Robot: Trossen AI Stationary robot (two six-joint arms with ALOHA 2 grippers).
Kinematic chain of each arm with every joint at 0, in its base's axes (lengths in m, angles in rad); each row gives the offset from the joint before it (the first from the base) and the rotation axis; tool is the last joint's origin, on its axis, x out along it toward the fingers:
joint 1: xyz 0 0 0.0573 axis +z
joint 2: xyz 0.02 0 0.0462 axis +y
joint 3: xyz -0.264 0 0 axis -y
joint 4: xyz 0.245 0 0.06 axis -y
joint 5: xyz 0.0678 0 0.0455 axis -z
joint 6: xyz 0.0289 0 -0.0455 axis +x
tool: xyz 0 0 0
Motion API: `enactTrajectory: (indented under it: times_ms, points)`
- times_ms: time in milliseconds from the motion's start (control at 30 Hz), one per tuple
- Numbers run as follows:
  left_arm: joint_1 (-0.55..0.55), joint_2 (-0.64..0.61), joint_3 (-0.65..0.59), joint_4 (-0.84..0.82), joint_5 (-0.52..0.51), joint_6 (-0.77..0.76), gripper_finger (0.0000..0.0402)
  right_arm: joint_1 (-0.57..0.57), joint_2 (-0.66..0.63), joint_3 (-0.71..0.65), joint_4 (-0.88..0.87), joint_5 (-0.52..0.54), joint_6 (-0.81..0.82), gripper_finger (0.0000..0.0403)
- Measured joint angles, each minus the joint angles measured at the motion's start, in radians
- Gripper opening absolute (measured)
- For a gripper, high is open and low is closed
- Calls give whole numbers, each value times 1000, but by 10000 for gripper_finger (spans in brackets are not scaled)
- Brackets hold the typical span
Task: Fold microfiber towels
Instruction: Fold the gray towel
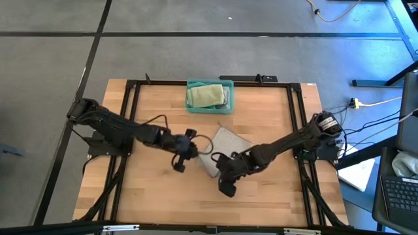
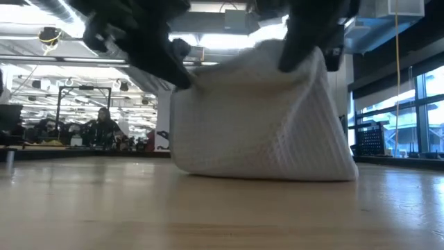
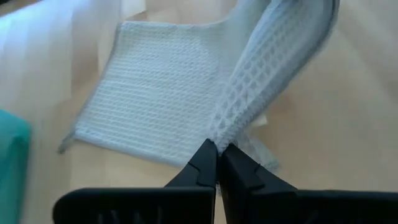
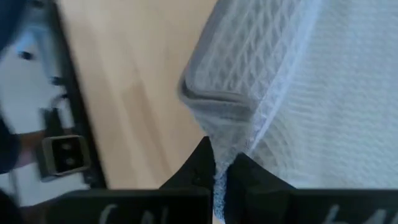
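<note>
Looking through your wrist views, both the left gripper (image 3: 217, 155) and right gripper (image 4: 219, 163) pinch the grey towel (image 1: 225, 147); only the left wrist view and overhead show the teal bin (image 1: 209, 96) beyond.

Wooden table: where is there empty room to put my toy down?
The wooden table is bare along its near edge and in both far corners beside the teal plastic bin. The middle is crowded: the left hand and right hand both pinch the light grey waffle-weave towel there.
</note>
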Motion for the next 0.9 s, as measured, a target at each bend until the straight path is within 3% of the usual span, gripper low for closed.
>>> enactTrajectory:
  times_ms: [200,400,600,900]
  points:
    - [115,55,13,41,65,95,0,29,-15,0,-164,137,129,9]
    - [154,116,13,172,80,104,0,35,-60,0,-371,264,246,9]
    - [171,196,54,244,77,104,0,23,-64,-3,-493,281,253,9]
    - [202,398,273,246,30,104,0,-21,-72,-41,-611,311,215,10]
